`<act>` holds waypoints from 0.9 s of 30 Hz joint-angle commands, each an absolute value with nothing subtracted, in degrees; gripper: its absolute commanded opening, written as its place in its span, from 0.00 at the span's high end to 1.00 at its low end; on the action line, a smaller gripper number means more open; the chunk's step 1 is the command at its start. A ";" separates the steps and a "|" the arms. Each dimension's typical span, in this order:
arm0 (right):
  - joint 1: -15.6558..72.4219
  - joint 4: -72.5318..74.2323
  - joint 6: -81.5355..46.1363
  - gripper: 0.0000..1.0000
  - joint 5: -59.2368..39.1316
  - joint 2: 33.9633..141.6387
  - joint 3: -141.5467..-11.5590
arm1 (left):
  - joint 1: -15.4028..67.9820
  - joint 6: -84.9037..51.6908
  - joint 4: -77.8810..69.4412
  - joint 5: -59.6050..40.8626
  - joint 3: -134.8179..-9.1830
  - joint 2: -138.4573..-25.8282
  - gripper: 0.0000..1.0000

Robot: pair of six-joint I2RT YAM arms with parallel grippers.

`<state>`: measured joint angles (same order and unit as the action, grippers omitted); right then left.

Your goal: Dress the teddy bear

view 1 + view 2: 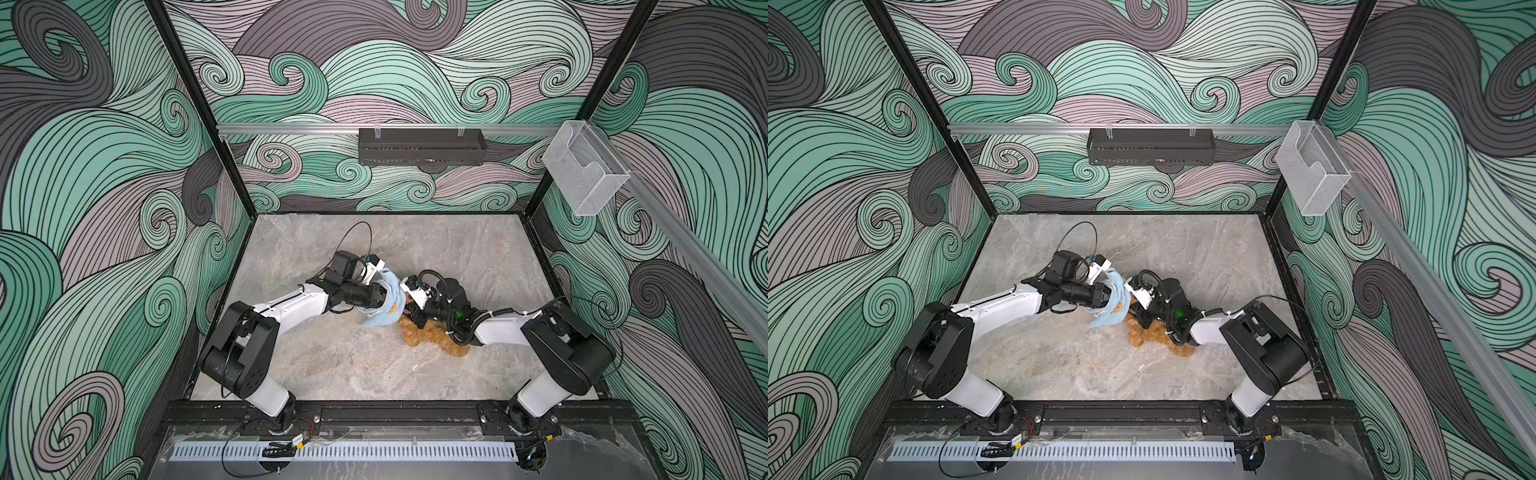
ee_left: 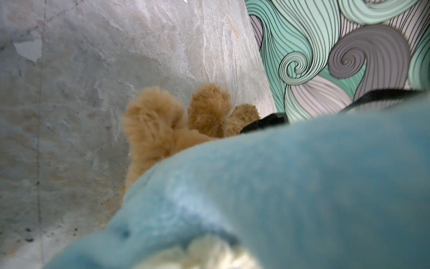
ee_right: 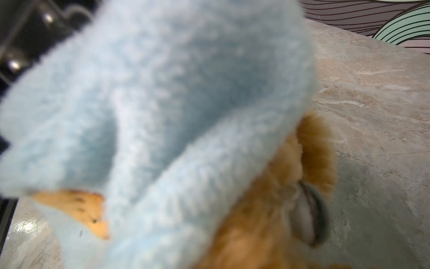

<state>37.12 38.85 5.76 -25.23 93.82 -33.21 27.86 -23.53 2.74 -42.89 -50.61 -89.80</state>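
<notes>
Progress looks slight: the light blue shirt (image 1: 383,316) sits bunched at the head end of the teddy bear (image 1: 434,337), arms and body seemingly left to clothe. The bear's curly golden-brown legs lie bare on the table (image 1: 353,370) near its middle. Cloth hides the fingers of the left gripper (image 1: 380,296) and right gripper (image 1: 412,311), so I cannot tell their grip.

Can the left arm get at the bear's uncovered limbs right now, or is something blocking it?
Probably not yet. The teddy bear's limbs lie bare on the table just past the left arm, but the blue shirt is bunched over its working end, so it would have to shed that first.
</notes>
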 commanded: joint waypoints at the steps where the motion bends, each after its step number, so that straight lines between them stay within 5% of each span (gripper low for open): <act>1: 38.37 41.98 6.35 0.62 -21.04 93.62 -36.32 | 30.78 -21.94 4.88 -46.41 -51.43 -88.20 0.95; 6: 37.30 28.57 1.31 0.35 -18.00 87.54 -32.98 | 25.98 -24.55 -4.11 -43.40 -46.87 -82.46 1.00; 16: 32.97 -3.78 -7.91 0.17 -23.34 58.77 -36.12 | 24.97 -12.36 -16.86 -40.73 -41.30 -78.30 1.00; 27: 32.12 0.48 -26.73 0.64 -45.88 73.52 -52.18 | 26.68 6.04 -19.30 -40.64 -37.49 -73.71 1.00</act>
